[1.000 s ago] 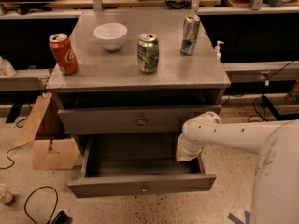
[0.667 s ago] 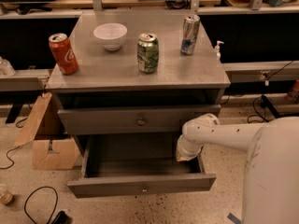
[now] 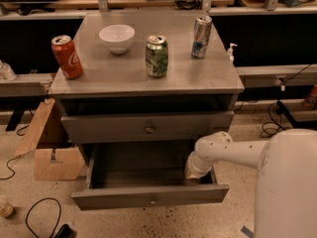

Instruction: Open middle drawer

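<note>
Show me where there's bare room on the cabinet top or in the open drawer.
Cabinet top: bare along the front edge, and between green can and silver can. Tighter by red can and white bowl. Pulled-out drawer: bare left and middle; the gripper fills its right side.

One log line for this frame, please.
stage: drawer open | middle drawer: pulled well out | gripper: inside its right end

Grey metal cabinet top [image 3: 119,74], on which four items are set upright and apart: red cola can [image 3: 65,57] at the left edge, white bowl [image 3: 117,37] behind, green can [image 3: 156,56] centred, silver-blue can [image 3: 201,37] rear right. The gripper [image 3: 194,171] is positioned below the top, at the lower right front.
</note>
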Robot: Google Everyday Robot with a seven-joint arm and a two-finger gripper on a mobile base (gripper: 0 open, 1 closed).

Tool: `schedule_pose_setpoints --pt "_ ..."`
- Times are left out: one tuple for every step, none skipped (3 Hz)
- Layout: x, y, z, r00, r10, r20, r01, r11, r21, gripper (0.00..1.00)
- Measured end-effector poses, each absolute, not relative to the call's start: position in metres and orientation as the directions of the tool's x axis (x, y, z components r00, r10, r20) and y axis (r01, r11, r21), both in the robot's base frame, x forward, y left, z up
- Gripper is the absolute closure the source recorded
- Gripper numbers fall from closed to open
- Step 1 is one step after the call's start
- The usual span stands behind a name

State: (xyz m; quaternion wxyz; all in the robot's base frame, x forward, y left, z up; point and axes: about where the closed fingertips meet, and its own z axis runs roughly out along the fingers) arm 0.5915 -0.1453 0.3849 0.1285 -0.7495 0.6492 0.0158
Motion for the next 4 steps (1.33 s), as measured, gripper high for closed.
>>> schedule_pose_setpoints --pt "0.541 -0.14 0.364 0.113 -0.958 -0.263 -0.988 -0.08 -0.132 1.0" --pt "0.542 -0.139 0.364 0.112 -0.958 -0.264 -0.988 -0.08 -0.13 1.0" --pt "0.498 -0.131 0.356 0.083 -0.947 -0.311 -0.996 -0.066 -0.066 1.0" --pt "0.499 -0.13 0.356 0.083 -0.947 -0.311 -0.996 -0.066 -0.066 1.0"
